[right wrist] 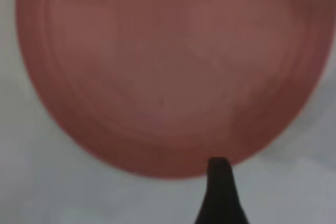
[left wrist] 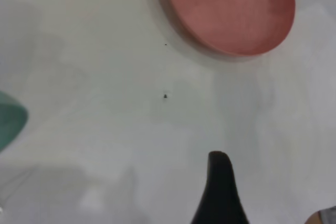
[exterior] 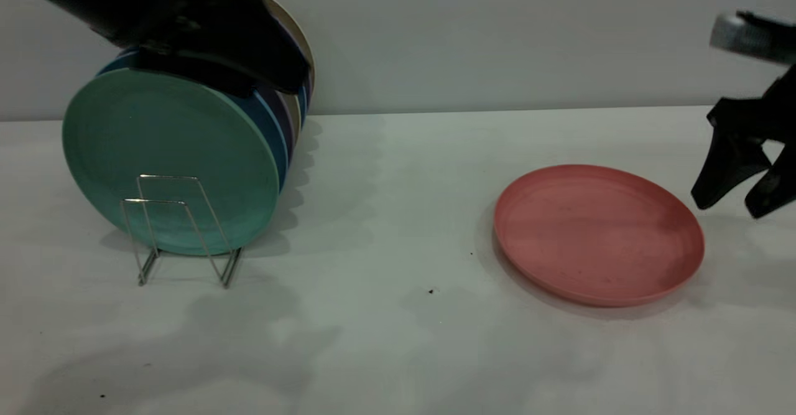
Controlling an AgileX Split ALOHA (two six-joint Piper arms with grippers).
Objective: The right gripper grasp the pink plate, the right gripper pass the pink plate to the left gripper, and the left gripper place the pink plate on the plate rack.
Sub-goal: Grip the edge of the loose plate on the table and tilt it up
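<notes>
Pink plate flat beside right gripper — fingers spread, empty; best pinch near rim squarely. Left gripper over plate rack, state unclear.

The right end effector hangs low at the right, fingers apart. The left end effector hangs high at the left.
</notes>
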